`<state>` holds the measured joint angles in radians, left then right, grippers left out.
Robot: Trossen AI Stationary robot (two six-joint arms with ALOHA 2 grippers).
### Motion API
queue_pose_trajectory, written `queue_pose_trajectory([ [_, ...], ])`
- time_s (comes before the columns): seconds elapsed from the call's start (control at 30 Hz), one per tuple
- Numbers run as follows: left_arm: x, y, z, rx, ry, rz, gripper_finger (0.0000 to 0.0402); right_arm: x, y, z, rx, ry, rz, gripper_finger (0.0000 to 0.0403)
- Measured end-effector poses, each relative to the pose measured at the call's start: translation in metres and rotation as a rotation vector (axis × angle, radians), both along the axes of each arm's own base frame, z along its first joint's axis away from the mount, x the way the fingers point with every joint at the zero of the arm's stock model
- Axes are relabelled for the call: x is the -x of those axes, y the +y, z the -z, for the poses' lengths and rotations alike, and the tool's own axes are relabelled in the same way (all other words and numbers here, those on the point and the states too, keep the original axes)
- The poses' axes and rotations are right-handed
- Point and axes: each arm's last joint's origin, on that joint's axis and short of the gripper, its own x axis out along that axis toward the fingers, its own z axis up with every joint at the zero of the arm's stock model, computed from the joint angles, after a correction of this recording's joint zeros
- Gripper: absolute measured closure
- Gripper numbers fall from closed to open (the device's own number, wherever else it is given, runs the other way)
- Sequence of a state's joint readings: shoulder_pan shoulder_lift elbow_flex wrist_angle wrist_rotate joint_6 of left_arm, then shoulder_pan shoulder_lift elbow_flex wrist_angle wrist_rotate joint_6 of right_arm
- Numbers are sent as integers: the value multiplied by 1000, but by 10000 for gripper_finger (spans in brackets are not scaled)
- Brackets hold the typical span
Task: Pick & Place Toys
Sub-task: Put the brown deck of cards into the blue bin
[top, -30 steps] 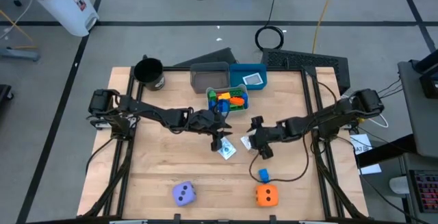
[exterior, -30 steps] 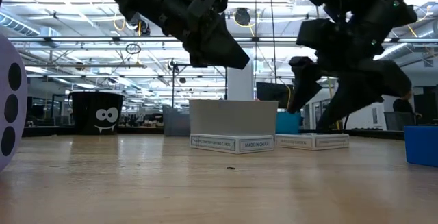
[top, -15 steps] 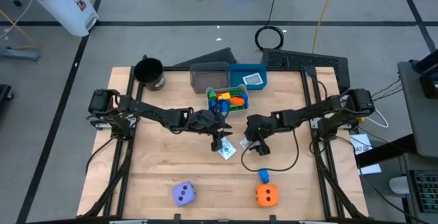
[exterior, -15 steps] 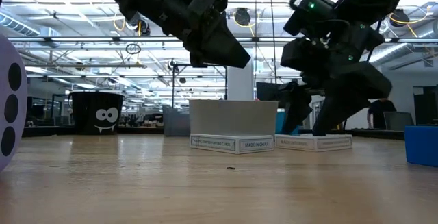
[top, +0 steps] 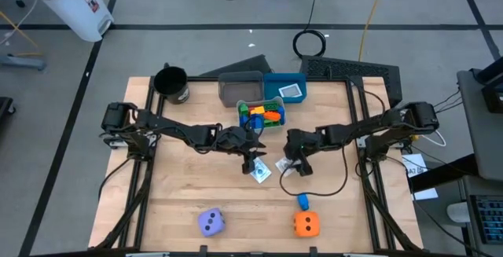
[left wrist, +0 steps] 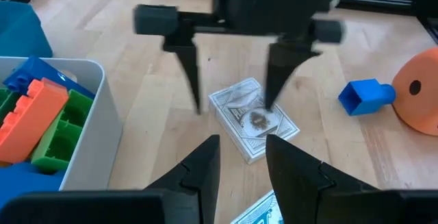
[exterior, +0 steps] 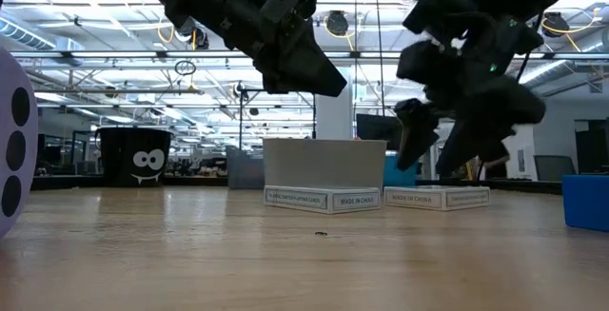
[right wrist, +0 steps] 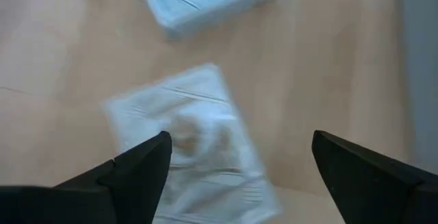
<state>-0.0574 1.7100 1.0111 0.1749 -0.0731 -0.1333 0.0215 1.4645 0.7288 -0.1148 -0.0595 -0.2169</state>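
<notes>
Right end effector (top: 288, 163) spread wide over the white card pack (right wrist: 198, 142); I'd lower squarely astride its long sides before pinching, left end effector (top: 253, 160) hovering unclenched nearby

Readable print at the table

We read "MADE IN CHINA" on the edge of the card box (exterior: 322, 199); its neighbour's (exterior: 437, 197) lettering says the same.

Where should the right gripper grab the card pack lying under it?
Judging by its flat pose, grip the card pack across its two long edges, coming straight down. The right gripper hangs above it, fingers open either side.
</notes>
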Motion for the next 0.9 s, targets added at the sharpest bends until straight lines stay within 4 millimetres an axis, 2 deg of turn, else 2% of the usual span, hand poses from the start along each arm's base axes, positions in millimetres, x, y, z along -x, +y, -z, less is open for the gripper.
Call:
queue_pose_trajectory([
  [0.1, 0, 0, 0, 0, -1, 0, 275, 2, 3, -1, -115, 22, -7, 61],
  [0.2, 0, 0, 0, 2, -1, -1, 275, 3, 6, 4, -159, 45, -33, 61],
  [0.47, 0, 0, -1, 8, -6, -5, 275, 1, 6, 23, -60, 34, -45, 62],
  [0.7, 0, 0, -1, 7, -10, -4, 275, 13, 5, 36, -1, 75, -41, 62],
  [0.8, 0, 0, -1, 7, -10, -4, 275, 17, 11, 36, -4, 105, -54, 62],
  [0.9, 0, 0, -1, 6, -10, -3, 275, 16, 18, 27, 28, 40, -14, 62],
])
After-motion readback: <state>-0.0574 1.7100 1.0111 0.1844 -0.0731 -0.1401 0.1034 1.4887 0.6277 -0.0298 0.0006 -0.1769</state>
